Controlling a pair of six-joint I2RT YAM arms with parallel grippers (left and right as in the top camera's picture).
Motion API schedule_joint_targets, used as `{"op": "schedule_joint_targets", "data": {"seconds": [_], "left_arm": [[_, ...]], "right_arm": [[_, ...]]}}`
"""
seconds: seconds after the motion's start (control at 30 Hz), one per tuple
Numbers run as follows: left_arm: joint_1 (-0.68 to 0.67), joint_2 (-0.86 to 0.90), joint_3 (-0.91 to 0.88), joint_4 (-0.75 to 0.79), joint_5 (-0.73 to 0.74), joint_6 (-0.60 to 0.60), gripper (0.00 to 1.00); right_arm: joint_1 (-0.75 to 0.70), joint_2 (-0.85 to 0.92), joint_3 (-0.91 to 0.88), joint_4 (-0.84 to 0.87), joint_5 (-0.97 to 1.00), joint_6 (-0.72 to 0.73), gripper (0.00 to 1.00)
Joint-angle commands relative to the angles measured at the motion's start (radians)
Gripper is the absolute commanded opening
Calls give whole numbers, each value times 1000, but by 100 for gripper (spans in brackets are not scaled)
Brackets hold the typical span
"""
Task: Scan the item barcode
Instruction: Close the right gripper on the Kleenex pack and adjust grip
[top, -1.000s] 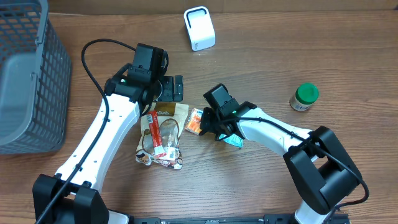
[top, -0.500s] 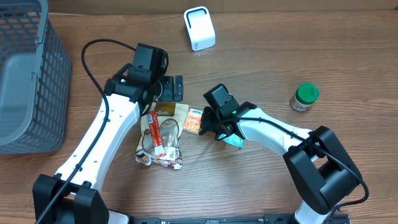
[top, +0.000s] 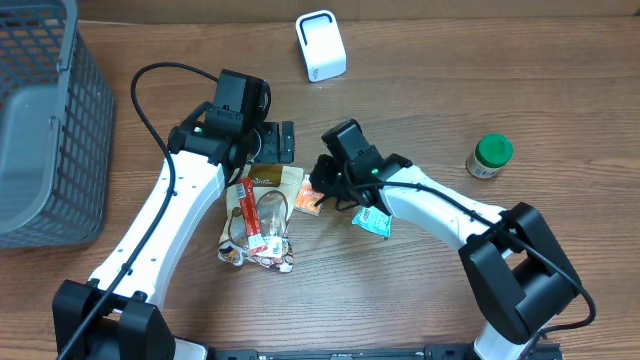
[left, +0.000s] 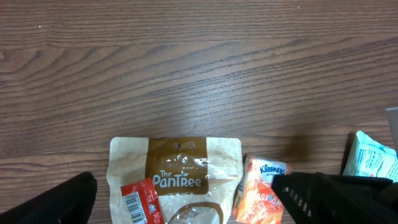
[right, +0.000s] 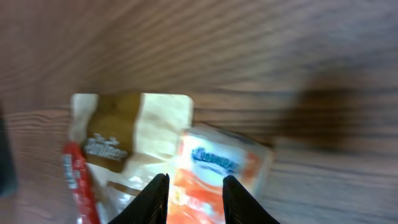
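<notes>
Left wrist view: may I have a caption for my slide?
PanTree bag beside an orange Kleenex pack on a wooden table.

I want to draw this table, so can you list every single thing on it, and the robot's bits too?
basket: 1, grey, far left
white box: 1, white, top middle
jar: 1, green lid, far right
PanTree pouch: 1, brown and cream, middle
red packet: 1, red with a barcode, on the pouch's left side
Kleenex pack: 1, orange, just right of the pouch
teal packet: 1, teal and white, right of the Kleenex pack
cables: 2, black, one along each arm
table: 1, brown wood
arms: 2, white and black
left gripper: 1, black, open, above the pouch
right gripper: 1, black, open, above the Kleenex pack
</notes>
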Motion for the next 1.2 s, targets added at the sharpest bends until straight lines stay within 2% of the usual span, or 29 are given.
{"op": "schedule_joint_targets", "data": {"seconds": [0.0, 0.43, 0.57, 0.97, 1.07, 1.17], "left_arm": [[-1, -8, 12, 0, 7, -10, 100], [-1, -8, 12, 0, 7, -10, 100], [-1, -8, 12, 0, 7, -10, 100], [-1, -8, 12, 0, 7, -11, 100], [-1, -8, 12, 0, 7, -10, 100], [-1, -8, 12, 0, 7, -11, 100]], "right_arm": [[16, 17, -25, 26, -4, 3, 30], [15, 17, -88, 12, 53, 51, 24], [-10, 17, -96, -45, 74, 57, 18], [-41, 17, -96, -103, 119, 57, 18], [-50, 17, -96, -112, 111, 59, 5], [-63, 17, -97, -127, 108, 61, 4]]}}
